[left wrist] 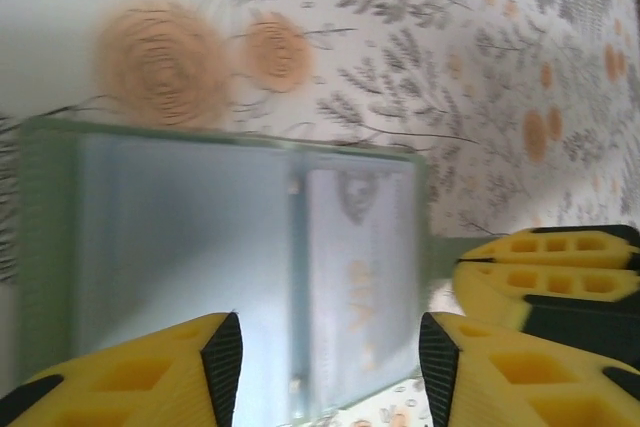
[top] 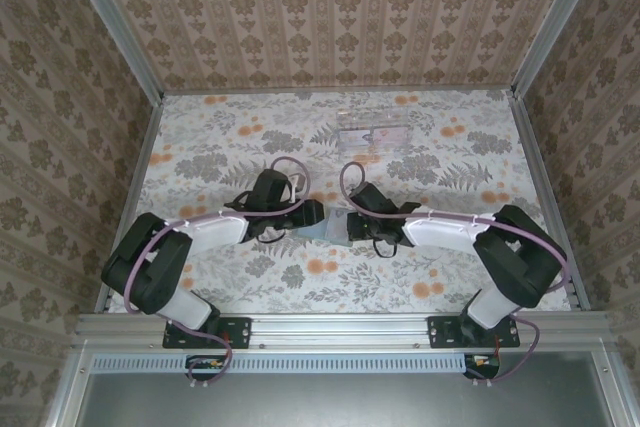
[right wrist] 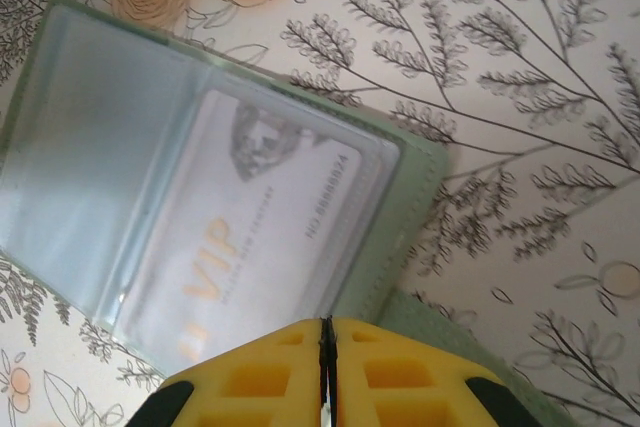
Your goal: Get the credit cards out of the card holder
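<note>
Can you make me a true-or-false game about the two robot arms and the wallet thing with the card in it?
1. The card holder lies open on the flowery table. True.
2. A pale card that says VIP sits inside a clear pocket. True.
3. The left gripper is squeezed shut. False: its yellow fingers stand apart over the holder.
4. The clear tray sits on top of the card holder. False: it is at the far end of the table, well apart from the holder.
5. The right gripper has its fingers pressed together. True, and it seems to pinch the holder's edge.
</note>
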